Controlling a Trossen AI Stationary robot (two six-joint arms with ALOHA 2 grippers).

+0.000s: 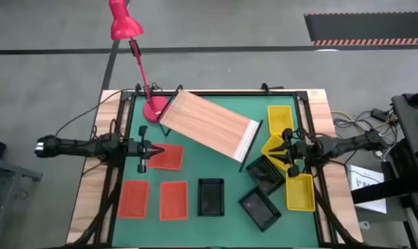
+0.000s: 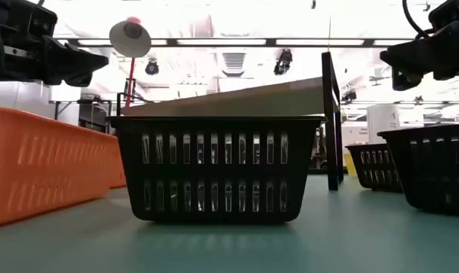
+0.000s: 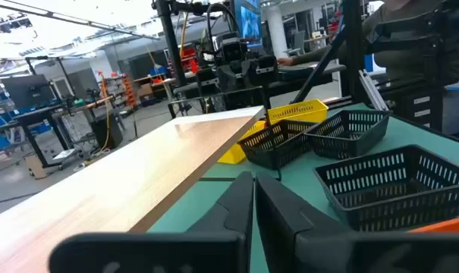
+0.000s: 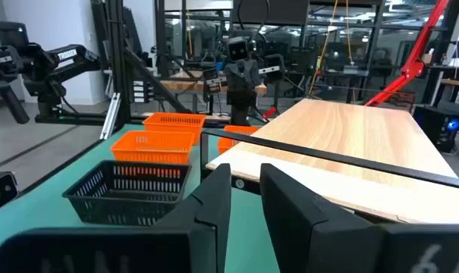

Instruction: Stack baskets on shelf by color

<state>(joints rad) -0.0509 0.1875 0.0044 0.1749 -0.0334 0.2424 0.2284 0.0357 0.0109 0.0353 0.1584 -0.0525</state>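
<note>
The light-wood shelf [image 1: 209, 124] lies slantwise across the far middle of the green mat. Three red-orange baskets [image 1: 173, 199] sit near left, three black baskets [image 1: 210, 196] near middle and right, and three yellow baskets [image 1: 300, 191] on the right. My left gripper [image 1: 145, 149] hovers shut over the left side, beside one red-orange basket [image 1: 168, 158]. My right gripper [image 1: 286, 149] hovers over a yellow basket [image 1: 273, 146]; its fingers stand slightly apart with nothing between them [image 4: 246, 189]. In the low view both grippers hang well above the mat.
A red desk lamp [image 1: 126, 26] stands with its base [image 1: 153, 111] at the mat's far left, close to the shelf's corner. The shelf's black frame [image 2: 331, 121] stands upright at its right end. Bare mat [image 1: 222, 228] runs along the near edge.
</note>
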